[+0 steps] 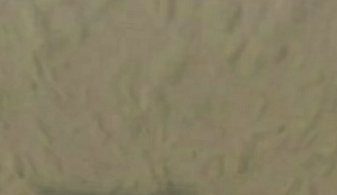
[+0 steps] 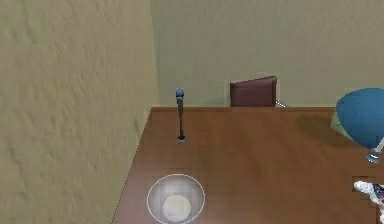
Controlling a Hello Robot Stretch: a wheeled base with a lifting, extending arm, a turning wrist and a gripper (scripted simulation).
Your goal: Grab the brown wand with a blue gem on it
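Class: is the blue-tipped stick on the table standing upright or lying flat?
Upright: the wand rises straight from the table, blue tip on top.

Thin dark wand (image 2: 181, 118), blue tip, prob. upright on table (image 2: 260, 160).

I see a brown wooden table (image 2: 260, 160) with a smooth top. Toward its far left corner a thin dark wand (image 2: 181, 118) with a blue tip stands upright. A clear glass bowl (image 2: 176, 198) sits at the near left edge. At the right edge I see a blue rounded object (image 2: 362, 115) and, nearer, a small white item (image 2: 370, 187).
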